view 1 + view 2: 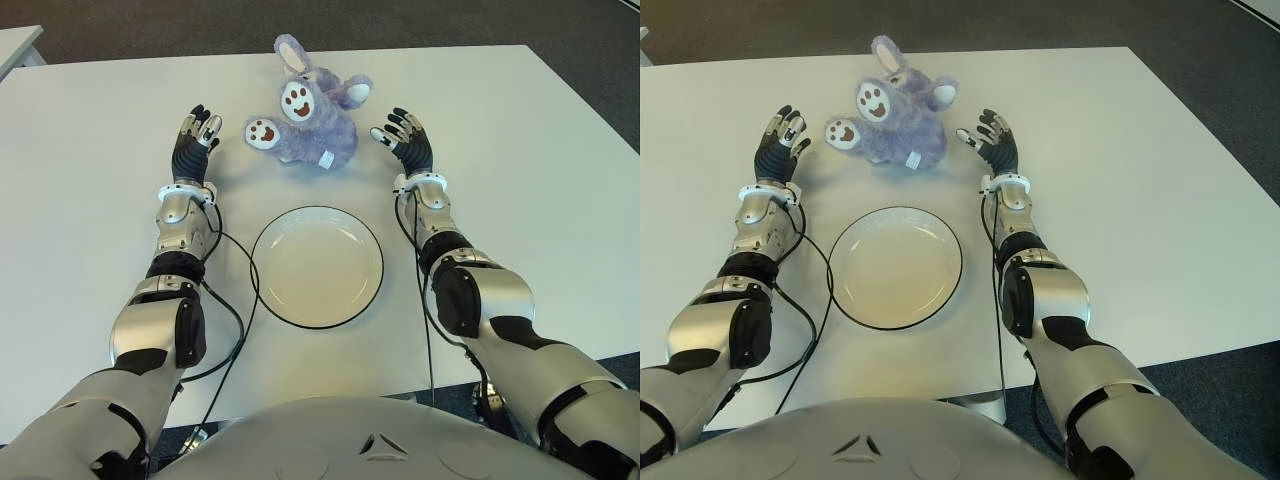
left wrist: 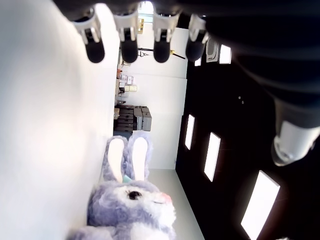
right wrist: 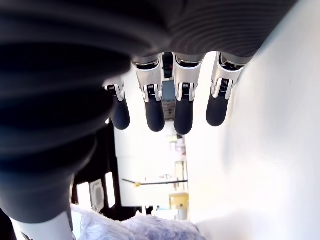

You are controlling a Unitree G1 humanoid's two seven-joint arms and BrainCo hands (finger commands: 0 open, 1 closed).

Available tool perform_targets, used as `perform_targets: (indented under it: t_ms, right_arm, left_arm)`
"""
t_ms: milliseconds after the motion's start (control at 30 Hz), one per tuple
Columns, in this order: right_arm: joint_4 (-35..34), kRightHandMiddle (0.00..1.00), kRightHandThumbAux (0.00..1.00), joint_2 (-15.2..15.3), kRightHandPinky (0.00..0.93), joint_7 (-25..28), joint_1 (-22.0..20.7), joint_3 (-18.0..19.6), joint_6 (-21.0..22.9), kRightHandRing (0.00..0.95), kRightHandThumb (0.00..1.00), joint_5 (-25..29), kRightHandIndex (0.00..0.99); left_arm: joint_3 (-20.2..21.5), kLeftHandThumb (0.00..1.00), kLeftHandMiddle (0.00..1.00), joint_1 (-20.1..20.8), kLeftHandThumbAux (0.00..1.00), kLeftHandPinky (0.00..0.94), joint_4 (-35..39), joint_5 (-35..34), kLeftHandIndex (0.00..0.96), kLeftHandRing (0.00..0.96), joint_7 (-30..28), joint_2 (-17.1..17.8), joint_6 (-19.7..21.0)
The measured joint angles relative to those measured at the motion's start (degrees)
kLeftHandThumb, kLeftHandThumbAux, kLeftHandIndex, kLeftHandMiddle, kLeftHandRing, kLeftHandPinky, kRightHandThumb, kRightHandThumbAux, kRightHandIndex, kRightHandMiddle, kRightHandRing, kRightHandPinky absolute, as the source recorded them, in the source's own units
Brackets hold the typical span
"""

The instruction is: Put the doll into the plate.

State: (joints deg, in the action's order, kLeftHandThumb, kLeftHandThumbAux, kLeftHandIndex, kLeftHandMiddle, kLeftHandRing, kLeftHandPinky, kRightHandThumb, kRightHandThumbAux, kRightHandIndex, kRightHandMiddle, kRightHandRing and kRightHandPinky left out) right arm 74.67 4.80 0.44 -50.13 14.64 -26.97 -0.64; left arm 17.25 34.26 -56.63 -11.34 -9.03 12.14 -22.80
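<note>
Two things are carried by the white worktop [image 1: 90, 130], which is the largest item in view: a round white plate [image 1: 316, 266] with a dark rim, set near the robot and between its forearms, and a purple plush doll [image 1: 307, 110] in the form of a rabbit, lying on its back just beyond the plate's far edge with its paw soles turned upward. The plate is seen to hold nothing, so the task is judged not yet done. The doll is flanked by both hands: the left robot hand [image 1: 193, 141] is held to its left and the right robot hand [image 1: 408, 139] close to its right side, neither touching it. In both wrist views the fingers are shown extended and relaxed, with nothing gripped. The doll is judged to be light, soft and compressible, not fragile, and its fuzzy fabric is expected to give good friction rather than slip. A squeeze across the plump body from both sides is judged the surest hold; the floppy ears [image 1: 291, 53] and limbs would be likely to dangle or stretch if taken alone.
</note>
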Motion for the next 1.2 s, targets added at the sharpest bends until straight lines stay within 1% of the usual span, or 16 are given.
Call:
perform_targets:
  t_ms: [233, 400, 667, 800, 933, 1200]
  right_arm:
    - [0.0, 0.164, 0.776, -0.01, 0.163, 0.01, 0.0, 0.09, 0.0, 0.151, 0.047, 0.01, 0.147]
    - [0.0, 0.161, 0.768, -0.01, 0.159, 0.01, 0.0, 0.1, 0.0, 0.15, 0.042, 0.01, 0.138]
    - [-0.01, 0.155, 0.761, -0.01, 0.147, 0.01, -0.03, 0.07, 0.0, 0.143, 0.022, 0.0, 0.137]
    - [-0.02, 0.153, 0.754, -0.01, 0.146, 0.01, -0.07, 0.07, 0.0, 0.142, 0.021, 0.0, 0.138]
    - [-0.04, 0.152, 0.749, 0.01, 0.145, 0.0, -0.14, 0.07, 0.0, 0.141, 0.022, 0.0, 0.138]
    - [-0.06, 0.153, 0.744, 0.11, 0.152, 0.0, -0.22, 0.1, 0.01, 0.143, 0.032, 0.01, 0.138]
  left_arm:
    - [0.04, 0.067, 0.029, 0.0, 0.493, 0.0, 0.06, 0.0, 0.0, 0.0, 0.0, 0.02, 0.0]
    - [0.03, 0.071, 0.031, -0.01, 0.499, 0.0, 0.14, 0.04, 0.0, 0.0, 0.05, 0.05, -0.19]
    - [-0.18, 0.067, 0.032, -0.58, 0.505, 0.0, 0.75, 0.44, 0.0, 0.0, 1.42, 0.05, -1.45]
    - [-0.35, 0.072, 0.042, -1.46, 0.512, 0.0, 1.99, 1.26, 0.0, 0.0, 2.68, 0.05, -2.13]
    - [-0.55, 0.076, 0.046, -2.54, 0.515, 0.0, 4.25, 1.96, 0.0, 0.002, 4.03, 0.04, -1.94]
    - [-1.55, 0.061, 0.027, -4.36, 0.518, 0.0, 7.59, 4.14, 0.0, 0.0, 6.72, 0.03, -1.86]
